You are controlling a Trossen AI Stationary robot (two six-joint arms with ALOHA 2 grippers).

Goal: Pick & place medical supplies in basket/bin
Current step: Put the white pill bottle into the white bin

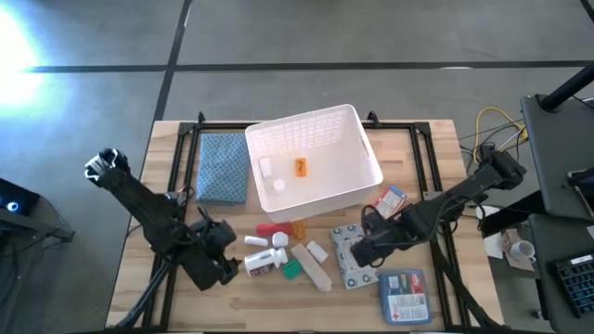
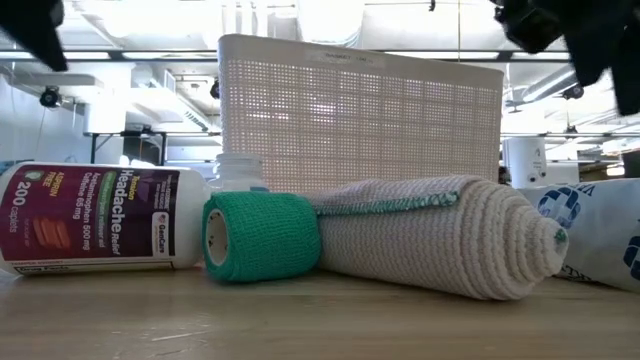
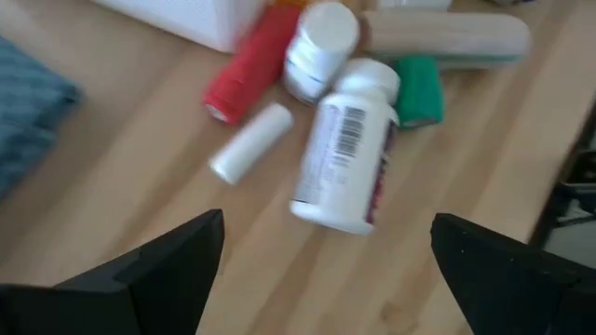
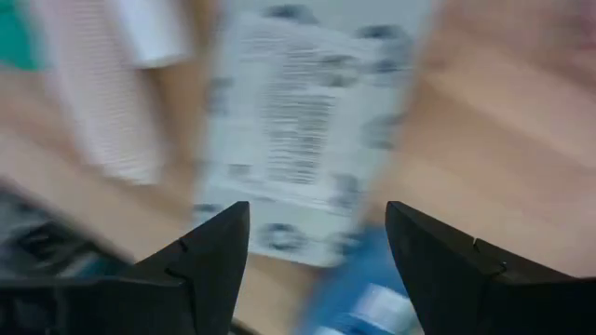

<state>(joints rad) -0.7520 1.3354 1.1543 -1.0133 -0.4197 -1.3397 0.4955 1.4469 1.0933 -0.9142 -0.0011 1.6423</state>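
Note:
The white lattice basket stands at the table's far middle with an orange vial and a white piece inside. Near of it lie a red roll, white pill bottles, a green roll, a pale bandage roll, a grey packet, a blue pouch and a red-white-blue box. My left gripper is open, just left of the lying pill bottle. My right gripper is open over the grey packet.
A blue-grey folded cloth lies left of the basket. In the low view the labelled bottle, green roll and bandage roll line up before the basket. Bare wood shows along the near edge.

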